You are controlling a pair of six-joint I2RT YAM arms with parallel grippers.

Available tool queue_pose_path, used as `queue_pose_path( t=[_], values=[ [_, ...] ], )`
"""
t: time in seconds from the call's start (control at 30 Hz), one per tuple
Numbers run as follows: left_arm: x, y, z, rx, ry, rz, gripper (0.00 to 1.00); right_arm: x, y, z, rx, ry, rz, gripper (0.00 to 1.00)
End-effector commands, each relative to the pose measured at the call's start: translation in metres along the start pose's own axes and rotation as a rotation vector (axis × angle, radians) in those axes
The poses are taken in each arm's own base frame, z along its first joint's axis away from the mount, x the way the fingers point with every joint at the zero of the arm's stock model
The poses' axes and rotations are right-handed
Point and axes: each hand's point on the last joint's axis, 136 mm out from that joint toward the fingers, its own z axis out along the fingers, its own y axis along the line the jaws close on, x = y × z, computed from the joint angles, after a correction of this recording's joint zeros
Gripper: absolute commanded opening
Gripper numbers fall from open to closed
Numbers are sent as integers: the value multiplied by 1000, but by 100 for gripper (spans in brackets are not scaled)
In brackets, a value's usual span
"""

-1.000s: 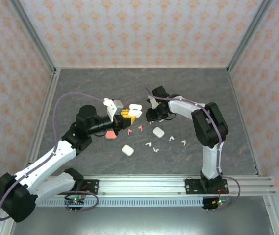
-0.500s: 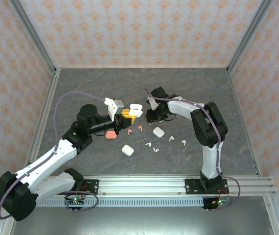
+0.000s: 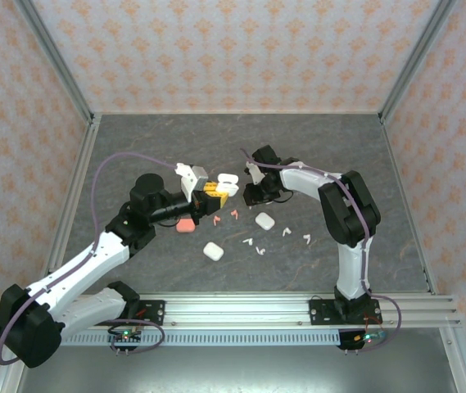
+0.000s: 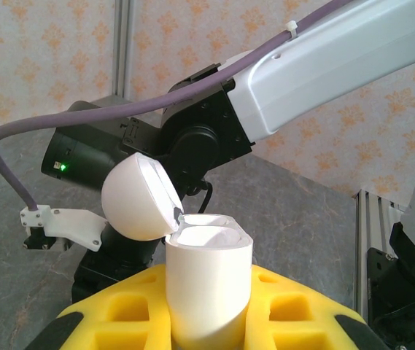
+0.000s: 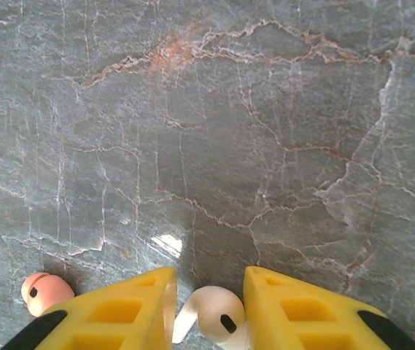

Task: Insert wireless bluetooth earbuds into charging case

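the open case [image 4: 208, 281] is gripped upright between the yellow pads [image 4: 295, 321] of the left hand [image 3: 214, 190] and held clear of the worktop [image 3: 134, 147], with its lid [image 4: 140, 198] hinged back. just beside the open case, on the side away from the left arm, the right hand [image 5: 209, 278] is part open around a white earbud [image 5: 218, 312], whose stem lies sideways across the gap between the pads.

a slip is judged the likeliest failure. the earbud is tiny, smooth and rounded, and it lies near the fingertips, so it could be squeezed out or twisted as it is pressed home. with the stem lying sideways, it may be caught on the rim of the open case instead of being dropped into a socket. the case shell is glossy and pebble-like, so it could be rotated in the left hand if it is pushed off-centre, and the lid could be knocked shut.

the worktop is grey, veined and stone-like, with a dull sheen. a pink earbud [image 5: 43, 290] and other loose earbuds [image 3: 249, 241] lie on it, nearer the arm bases than the open case.
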Motion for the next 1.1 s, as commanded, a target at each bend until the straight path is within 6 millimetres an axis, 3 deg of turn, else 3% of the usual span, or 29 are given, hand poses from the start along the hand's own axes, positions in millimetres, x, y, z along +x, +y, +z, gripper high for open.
queue_pose_path(
  t=[0.0, 0.37, 0.53, 0.73, 0.8, 1.07],
  values=[
    [-15, -8, 0, 22, -20, 13, 0, 23, -2, -6, 25, 67, -4, 30],
    [-14, -6, 1, 15, -14, 8, 0, 24, -2, -11, 27, 62, -3, 18],
    [-16, -5, 1, 13, -28, -2, 0, 9, 4, -32, 25, -39, -4, 16],
    [-23, -4, 5, 20, -68, -25, 0, -24, 18, -100, -8, -293, -4, 16],
    [-25, -3, 7, 20, -80, -36, 0, -32, 27, -134, -31, -402, -14, 16],
    [-33, -1, 17, 30, -113, -58, 0, -38, 70, -245, -153, -733, -120, 16]
  ],
)
